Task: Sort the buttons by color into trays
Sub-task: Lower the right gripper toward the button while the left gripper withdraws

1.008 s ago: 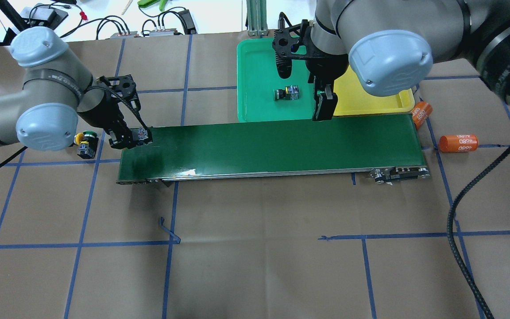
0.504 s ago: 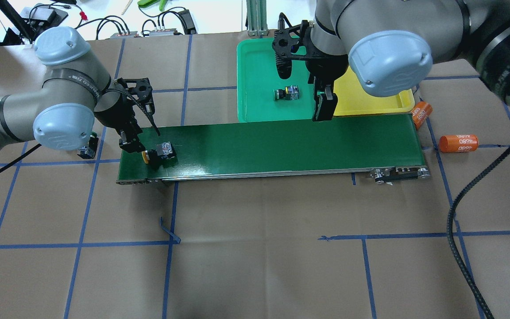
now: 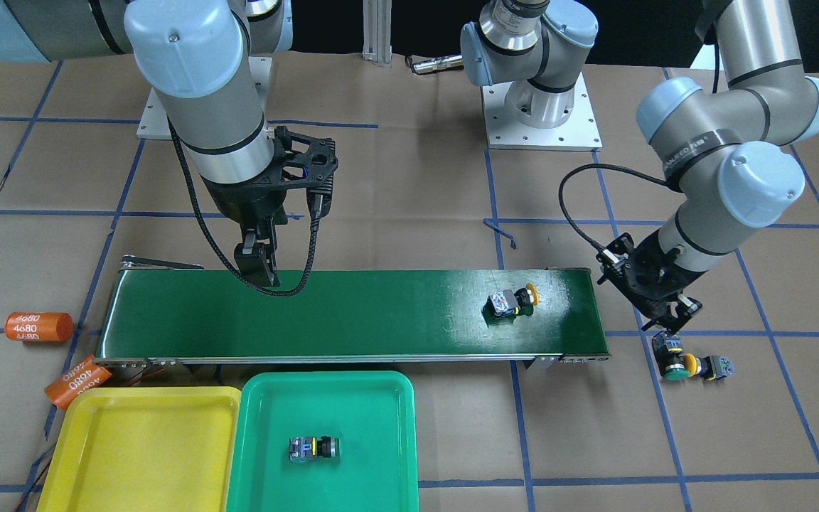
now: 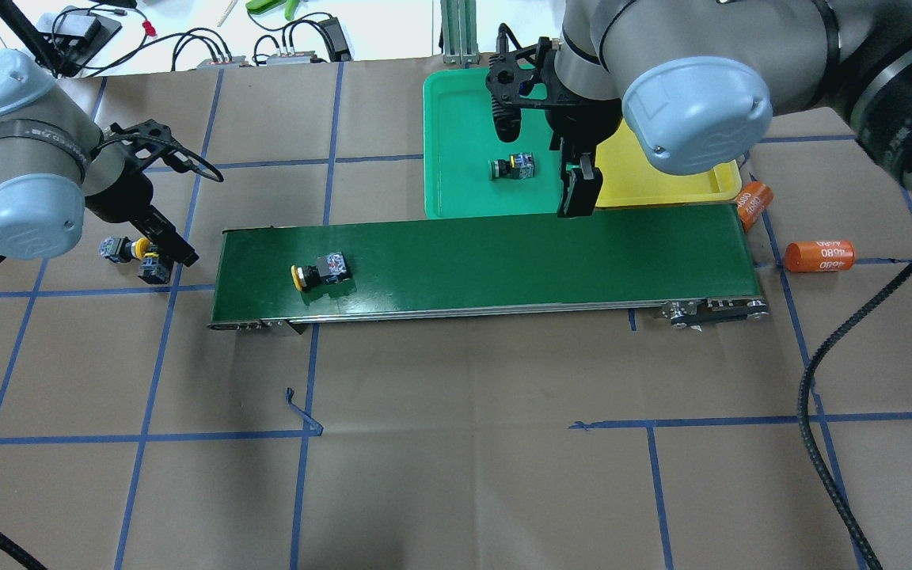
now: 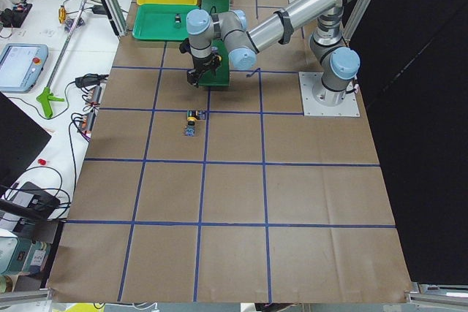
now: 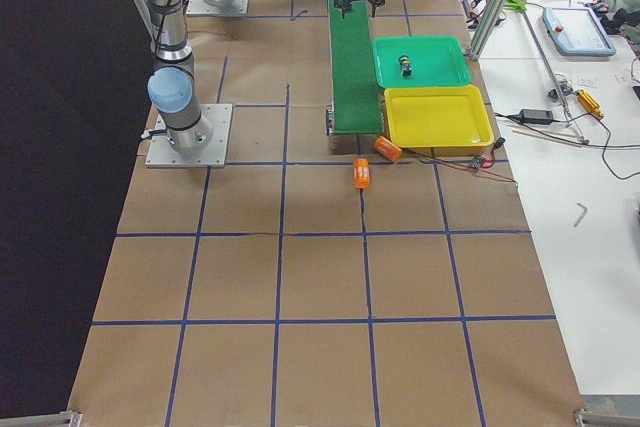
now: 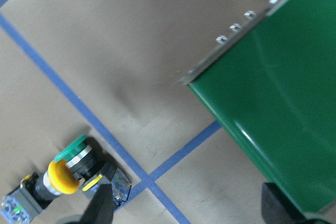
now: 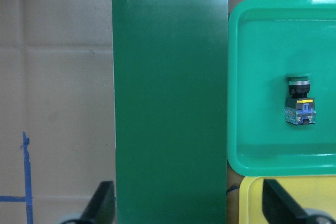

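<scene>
A yellow-capped button (image 4: 320,271) lies on its side on the dark-green conveyor belt (image 4: 503,253), near its left end; it also shows in the front view (image 3: 511,301). A green-capped button (image 4: 512,167) lies in the green tray (image 4: 456,119). The yellow tray (image 4: 662,178) beside it holds nothing that I can see. A green-capped button (image 7: 73,148) and a yellow-capped button (image 7: 62,176) lie together on the paper left of the belt. My left gripper (image 4: 176,252) is open and empty just above them. My right gripper (image 4: 579,194) is open and empty over the belt's far edge by the trays.
Two orange cylinders marked 4680 (image 4: 820,255) (image 4: 751,204) lie off the belt's right end. A black cable (image 4: 812,396) runs down the right side. Cables and tools sit beyond the table's far edge.
My left gripper let go of the yellow-capped button onto the belt, then swung left, off the belt, to the two buttons on the paper. The released button moved right along the belt. The right arm stayed still.
</scene>
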You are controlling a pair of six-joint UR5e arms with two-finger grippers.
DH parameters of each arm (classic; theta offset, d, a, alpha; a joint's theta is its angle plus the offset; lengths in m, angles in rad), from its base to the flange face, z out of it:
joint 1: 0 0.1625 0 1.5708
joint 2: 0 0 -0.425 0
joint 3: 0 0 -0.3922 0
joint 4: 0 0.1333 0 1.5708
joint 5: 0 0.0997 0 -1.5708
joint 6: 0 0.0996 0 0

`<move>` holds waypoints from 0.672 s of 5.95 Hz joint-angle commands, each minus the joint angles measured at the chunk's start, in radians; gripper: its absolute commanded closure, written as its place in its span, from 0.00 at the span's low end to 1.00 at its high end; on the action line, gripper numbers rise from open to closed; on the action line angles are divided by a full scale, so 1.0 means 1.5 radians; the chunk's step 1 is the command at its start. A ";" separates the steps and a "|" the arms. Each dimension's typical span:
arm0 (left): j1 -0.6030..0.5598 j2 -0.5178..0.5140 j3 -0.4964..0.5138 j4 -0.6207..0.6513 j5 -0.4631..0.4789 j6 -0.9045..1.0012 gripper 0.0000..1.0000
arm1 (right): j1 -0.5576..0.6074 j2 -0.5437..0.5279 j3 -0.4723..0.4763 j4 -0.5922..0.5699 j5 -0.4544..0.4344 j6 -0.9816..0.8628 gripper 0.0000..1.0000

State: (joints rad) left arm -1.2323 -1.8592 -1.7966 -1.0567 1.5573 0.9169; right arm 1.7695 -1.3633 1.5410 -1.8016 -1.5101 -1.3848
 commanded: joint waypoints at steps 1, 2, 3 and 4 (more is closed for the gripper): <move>0.014 -0.062 0.019 0.023 0.037 -0.212 0.02 | 0.008 0.022 0.021 -0.062 0.021 0.000 0.00; 0.043 -0.086 -0.004 0.075 0.041 -0.219 0.02 | 0.013 0.033 0.021 -0.066 0.022 -0.003 0.00; 0.059 -0.110 -0.016 0.118 0.042 -0.218 0.03 | 0.029 0.047 0.019 -0.075 0.022 -0.006 0.00; 0.061 -0.141 -0.031 0.163 0.042 -0.219 0.03 | 0.054 0.059 0.019 -0.090 0.021 0.001 0.00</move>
State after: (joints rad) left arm -1.1505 -2.0289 -1.8224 -0.8761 1.6185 0.5929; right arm 1.8201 -1.2927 1.5697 -1.9179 -1.4781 -1.3896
